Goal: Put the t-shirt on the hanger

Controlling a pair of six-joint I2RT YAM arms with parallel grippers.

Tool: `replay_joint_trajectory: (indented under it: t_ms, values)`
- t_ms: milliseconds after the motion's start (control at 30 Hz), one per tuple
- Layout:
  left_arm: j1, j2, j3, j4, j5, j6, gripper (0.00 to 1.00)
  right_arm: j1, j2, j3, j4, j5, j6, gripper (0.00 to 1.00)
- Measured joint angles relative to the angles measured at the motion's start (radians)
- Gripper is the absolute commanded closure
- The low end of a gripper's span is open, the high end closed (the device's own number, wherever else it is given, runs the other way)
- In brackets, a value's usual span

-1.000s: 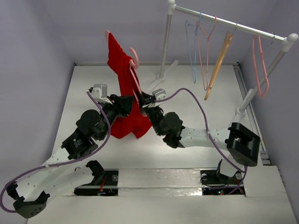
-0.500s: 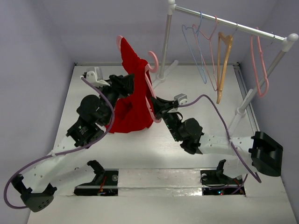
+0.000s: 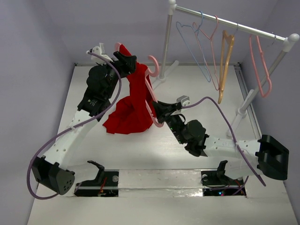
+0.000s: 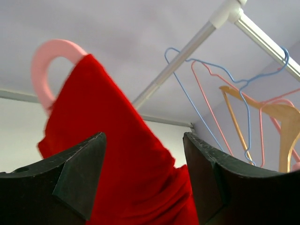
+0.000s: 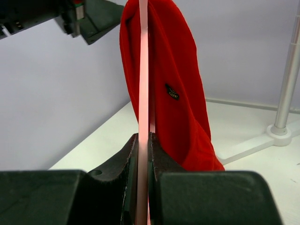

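Observation:
The red t-shirt (image 3: 133, 105) hangs draped over the pale pink hanger (image 3: 153, 65), held up above the table, its hem trailing down on the left. My right gripper (image 3: 158, 109) is shut on the hanger's shoulder arm, with the t-shirt (image 5: 180, 70) hanging just beyond it. My left gripper (image 3: 131, 60) is up at the t-shirt's top edge beside the hook. In the left wrist view its fingers (image 4: 82, 173) stand wide apart with red cloth (image 4: 117, 140) between them, and the hanger's pink shoulder end rises at upper left.
A clothes rack stands at the back right, its rail (image 3: 229, 22) carrying a light-blue hanger (image 3: 192, 47), a pink hanger (image 3: 208, 56), an orange-tan hanger (image 3: 224, 61) and another pink hanger (image 3: 260, 65). The rack's left post (image 3: 165, 47) stands just right of the hook.
My left gripper has opened, let go of the cloth and climbed to the t-shirt's top. My right arm has carried the hanger and t-shirt rightward; the cloth now hangs lower and wider.

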Motion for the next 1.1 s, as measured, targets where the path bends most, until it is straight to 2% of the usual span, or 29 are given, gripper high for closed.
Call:
replay_joint_trajectory:
  t_ms: [167, 300, 367, 567, 800, 1100]
  values:
    - [0.012, 0.037, 0.01, 0.01, 0.066, -0.025, 0.4, 0.0, 0.014, 0.0, -0.009, -0.014, 0.012, 1.0]
    - [0.028, 0.045, 0.01, 0.022, 0.102, -0.045, 0.5, 0.0, 0.035, 0.004, -0.014, -0.017, 0.018, 1.0]
    - [0.037, 0.048, 0.008, 0.038, 0.121, -0.057, 0.52, 0.0, 0.045, 0.011, -0.023, -0.018, 0.019, 1.0]
    - [0.046, 0.05, -0.008, 0.06, 0.148, -0.078, 0.46, 0.0, 0.06, 0.031, -0.036, -0.019, 0.019, 1.0]
    - [0.049, 0.023, -0.072, 0.08, 0.086, -0.079, 0.38, 0.0, 0.062, 0.038, -0.081, -0.017, 0.019, 1.0]
    - [0.096, -0.023, -0.103, 0.068, 0.021, -0.069, 0.36, 0.0, 0.061, 0.044, -0.081, -0.015, 0.018, 1.0]
